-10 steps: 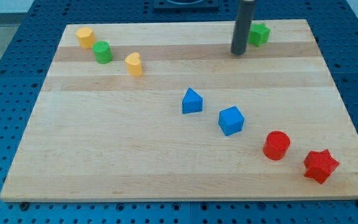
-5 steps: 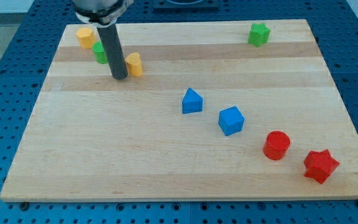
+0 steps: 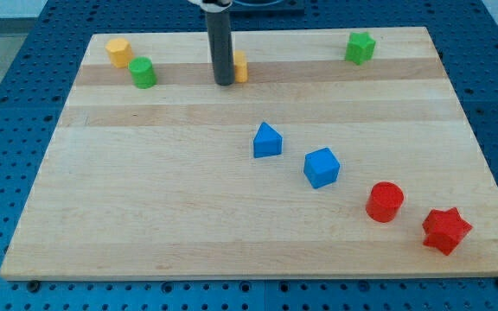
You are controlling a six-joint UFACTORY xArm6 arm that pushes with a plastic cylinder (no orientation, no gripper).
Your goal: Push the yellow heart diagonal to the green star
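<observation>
Rod upright, coming down from view's top; my tip (image 3: 224, 83) planted on wooden board (image 3: 145, 216), touching left side of yellow heart (image 3: 240, 66), partly hidden behind rod. No gripper fitted, nothing grasped. Heart in top strip of board, well left of green star (image 3: 360, 47) near top right corner. Board sits on blue perforated table (image 3: 7, 104). Count: two yellow (heart, yellow block (image 3: 118, 52) top left), two green (star, green cylinder (image 3: 143, 72)), two blue (blue house-shaped block (image 3: 267, 140), blue cube (image 3: 322, 167)), two red (red cylinder (image 3: 385, 201), red star (image 3: 446, 230)).

pale wooden board (image 3: 145, 216), matt blue pegboard (image 3: 7, 130)
</observation>
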